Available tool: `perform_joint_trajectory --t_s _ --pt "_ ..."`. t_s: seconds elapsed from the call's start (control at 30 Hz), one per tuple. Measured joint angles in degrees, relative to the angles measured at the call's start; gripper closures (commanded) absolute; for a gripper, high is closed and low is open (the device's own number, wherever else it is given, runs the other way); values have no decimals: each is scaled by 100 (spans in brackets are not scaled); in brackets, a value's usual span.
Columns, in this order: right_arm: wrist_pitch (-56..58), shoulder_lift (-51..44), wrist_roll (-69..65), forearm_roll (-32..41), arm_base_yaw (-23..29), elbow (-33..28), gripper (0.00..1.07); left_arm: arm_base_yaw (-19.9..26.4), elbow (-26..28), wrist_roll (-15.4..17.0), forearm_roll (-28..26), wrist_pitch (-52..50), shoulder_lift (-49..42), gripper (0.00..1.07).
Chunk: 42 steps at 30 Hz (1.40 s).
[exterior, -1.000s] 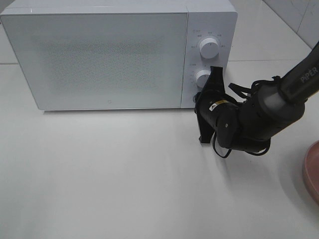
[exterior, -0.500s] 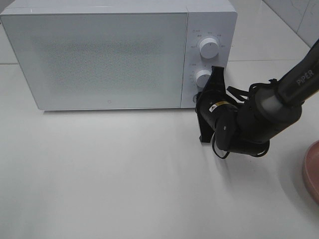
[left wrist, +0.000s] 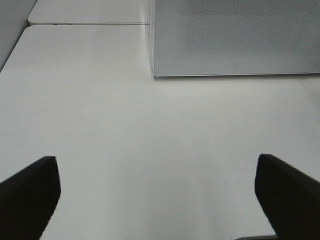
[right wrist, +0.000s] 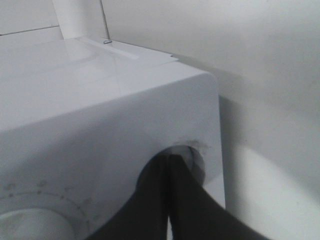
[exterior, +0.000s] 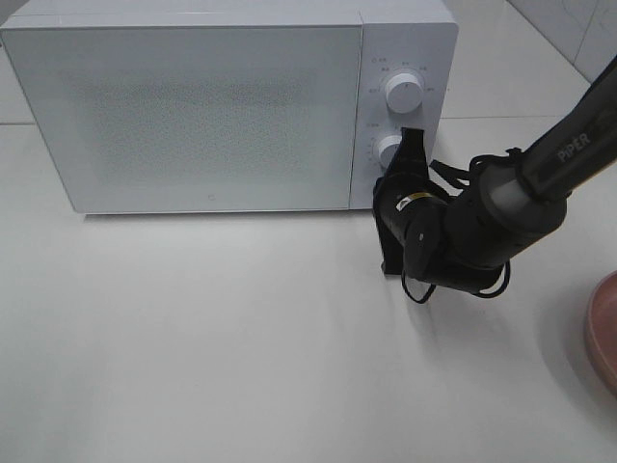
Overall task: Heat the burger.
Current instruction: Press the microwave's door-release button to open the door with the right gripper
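The burger is out of view. The white microwave stands at the back of the table with its door closed. My right gripper is shut and empty. Its fingertips touch the lower right corner of the control panel, just below the lower knob. In the right wrist view the shut gripper presses on a round button near the panel's corner. My left gripper is open over bare table in front of the microwave, with nothing between its fingers. It does not show in the high view.
An upper knob sits above the lower one on the panel. A pink plate shows at the right edge of the white table. A tiled wall stands at the back right.
My right arm has shifted slightly left, bringing the shut gripper closer against the microwave's control panel. The left gripper has not changed.
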<state>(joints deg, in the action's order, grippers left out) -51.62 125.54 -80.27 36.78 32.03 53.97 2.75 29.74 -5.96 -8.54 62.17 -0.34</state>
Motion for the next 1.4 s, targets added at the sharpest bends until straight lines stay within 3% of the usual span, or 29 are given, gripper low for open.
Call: perform_joint_trajectory --t_s 0.97,1.4 --pt "57 97 378 258 57 143 107 0 0 0 6 0 0 9" --pt "-40 -183 34 -103 74 -281 107 0 0 0 6 0 0 9"
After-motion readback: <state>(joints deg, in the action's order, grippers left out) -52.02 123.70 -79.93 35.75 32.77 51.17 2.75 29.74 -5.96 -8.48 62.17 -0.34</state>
